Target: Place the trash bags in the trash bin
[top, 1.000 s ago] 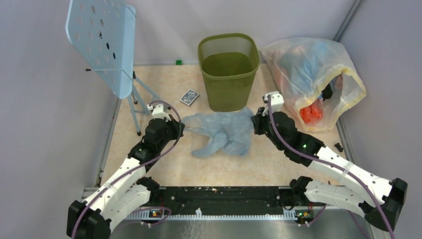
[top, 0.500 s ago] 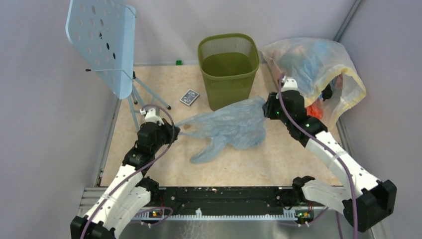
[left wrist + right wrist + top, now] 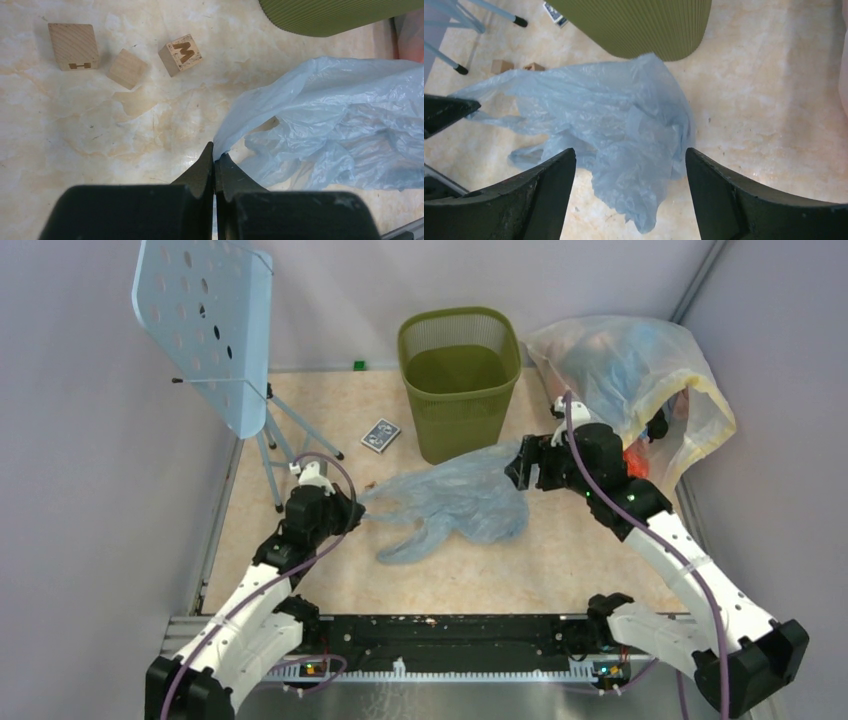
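Pinching the crinkly translucent trash bag [image 3: 455, 502], left jaws meet flat.

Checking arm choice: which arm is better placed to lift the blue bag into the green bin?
Left, probably. The left gripper is shut on a corner of the trash bag; the right gripper hangs open above it, holding nothing, though nearer the trash bin.
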### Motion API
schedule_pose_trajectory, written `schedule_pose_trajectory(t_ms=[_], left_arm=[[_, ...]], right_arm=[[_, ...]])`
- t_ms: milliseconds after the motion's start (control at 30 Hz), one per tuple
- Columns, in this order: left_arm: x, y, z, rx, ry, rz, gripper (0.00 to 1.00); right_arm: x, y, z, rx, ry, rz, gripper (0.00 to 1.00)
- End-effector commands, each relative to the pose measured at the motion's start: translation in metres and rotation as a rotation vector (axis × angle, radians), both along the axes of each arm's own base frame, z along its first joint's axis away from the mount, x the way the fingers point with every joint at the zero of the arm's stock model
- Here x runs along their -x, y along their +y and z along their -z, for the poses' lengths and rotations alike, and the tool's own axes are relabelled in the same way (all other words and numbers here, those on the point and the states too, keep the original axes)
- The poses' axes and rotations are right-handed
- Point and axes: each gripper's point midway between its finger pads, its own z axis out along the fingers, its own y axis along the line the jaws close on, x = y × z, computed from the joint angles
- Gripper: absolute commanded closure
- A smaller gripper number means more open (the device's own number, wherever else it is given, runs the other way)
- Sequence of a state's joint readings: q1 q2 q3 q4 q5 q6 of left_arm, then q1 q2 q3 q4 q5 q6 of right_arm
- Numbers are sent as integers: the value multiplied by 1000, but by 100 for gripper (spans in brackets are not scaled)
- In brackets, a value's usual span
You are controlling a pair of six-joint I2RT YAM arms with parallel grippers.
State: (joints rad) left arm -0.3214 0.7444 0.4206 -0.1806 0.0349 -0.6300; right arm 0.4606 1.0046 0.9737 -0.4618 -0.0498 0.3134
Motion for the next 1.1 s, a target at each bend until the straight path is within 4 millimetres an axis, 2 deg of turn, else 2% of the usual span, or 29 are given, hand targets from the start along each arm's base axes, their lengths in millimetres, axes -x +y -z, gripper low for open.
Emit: schedule_pose_trajectory(t_ms=[0,100,267,433,567,600,667,733,867,933,1067], left_arm=[[-10,3,2,-2,2,-35,100],[-13,3,9,-16,36,-37,100],[-19,14,21,-47,81,-93,100],[-24,11,16,-38,50,-76,97],[-28,10,9,-39,24,-70,93],[-28,10,6,-40,17,-69,88],[-30,9,-1,-48,-8,-53,72],[-30,10,-10,-61,-21,-43,48],[-25,4,-34,-97,-75,48,21],[-22,0,-44,-126,-113,114,12],[-7,-25,-56,-72,-161,284,4]], right_arm=[[23,-9,5,-11,-14,-23,20],[29,-18,9,-26,-30,21,14],[32,-32,11,-19,-41,98,13],[44,-9,27,-74,-4,-38,17],[53,7,54,-137,59,-104,26],[53,9,60,-147,70,-106,27],[52,10,71,-155,84,-99,31],[49,10,79,-151,95,-84,32],[43,9,93,-138,114,-56,32],[41,10,99,-141,123,-50,33],[36,12,112,-145,147,-34,39]])
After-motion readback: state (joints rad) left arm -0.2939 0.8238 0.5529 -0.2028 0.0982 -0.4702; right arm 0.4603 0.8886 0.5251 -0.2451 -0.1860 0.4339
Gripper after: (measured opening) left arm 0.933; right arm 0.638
